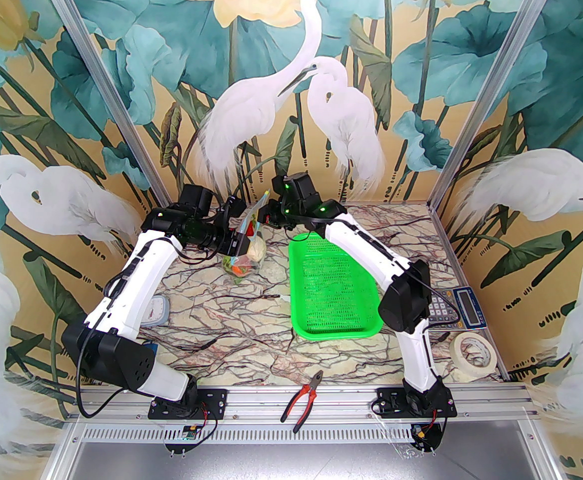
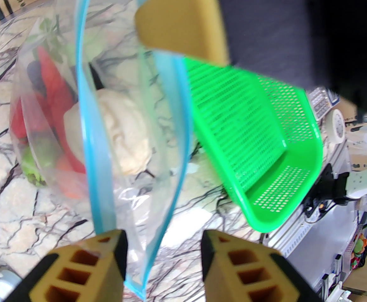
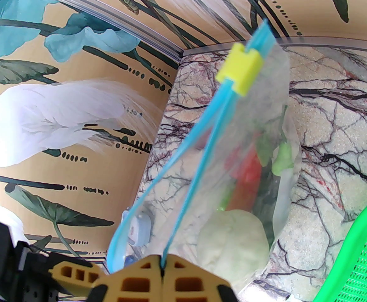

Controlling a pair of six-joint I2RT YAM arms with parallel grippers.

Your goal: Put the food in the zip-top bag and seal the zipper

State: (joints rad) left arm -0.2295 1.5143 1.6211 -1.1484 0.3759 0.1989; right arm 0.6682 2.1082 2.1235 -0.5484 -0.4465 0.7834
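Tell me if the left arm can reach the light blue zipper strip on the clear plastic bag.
Probably yes: the left gripper stands open with the light blue zipper strip running down between its fingers, and the shut right gripper holds the strip up.

Robot lab booth: aluminium frame (image 1: 251, 398), heron-mural walls (image 1: 271, 93), pliers (image 1: 302, 402), tape roll (image 1: 457, 349), weighing scale (image 1: 459, 310).

Both arms reach fwd, elbows bent outward, wrists nearly meeting at centre. L gripper (image 2: 164, 241): fingers parted, aimed toward R arm. R gripper (image 3: 163, 264): fingers pressed tight together, pinching one side of the zipper (image 3: 259, 36) partway along, raised.
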